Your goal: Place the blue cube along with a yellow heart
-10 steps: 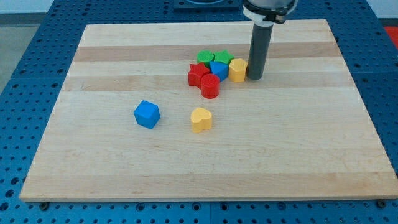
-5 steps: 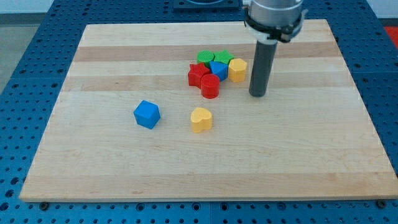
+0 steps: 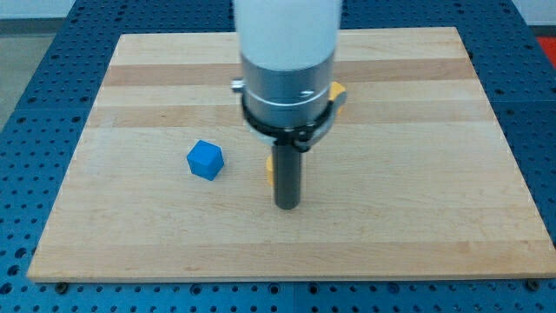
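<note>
Blue cube [image 3: 206,160] sits on the wooden board [image 3: 434,200], toward the view's left and well clear of other blocks. The yellow heart [image 3: 270,167] lies to its right with bare wood between them; only a thin sliver of it shows at the left edge of the rod, the rest being hidden behind it. My tip [image 3: 287,207] rests on the board just below and right of the heart, so the heart lies between the tip's side and the cube. There are no fingers on this rig: the arm ends in a plain rod, with nothing to open, close or grip. A second yellow block [image 3: 336,92] peeks out at the right of the arm's housing; its shape cannot be made out, and whatever lies behind the housing is hidden.

Recommended procedure, judged from this layout:

1. Route the tip around the bottom of the heart without touching it.
2. Bring the tip to the cube's far left side, on the line through cube and heart.
3. Push rightward through the cube's centre; an off-centre contact will probably spin it aside.
4. Stop as the cube meets the heart, to avoid driving both onward.
</note>
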`<state>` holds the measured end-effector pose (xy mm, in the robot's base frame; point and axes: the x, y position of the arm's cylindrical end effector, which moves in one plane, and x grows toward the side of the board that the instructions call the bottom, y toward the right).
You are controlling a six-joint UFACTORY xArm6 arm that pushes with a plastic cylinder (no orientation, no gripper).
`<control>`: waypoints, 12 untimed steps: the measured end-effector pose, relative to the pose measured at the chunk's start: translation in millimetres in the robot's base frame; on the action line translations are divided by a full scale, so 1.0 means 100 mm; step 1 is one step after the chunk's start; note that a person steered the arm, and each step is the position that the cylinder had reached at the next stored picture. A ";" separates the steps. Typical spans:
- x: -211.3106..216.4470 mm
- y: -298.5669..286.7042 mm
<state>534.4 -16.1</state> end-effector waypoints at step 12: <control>-0.59 -0.92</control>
<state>475.6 -108.0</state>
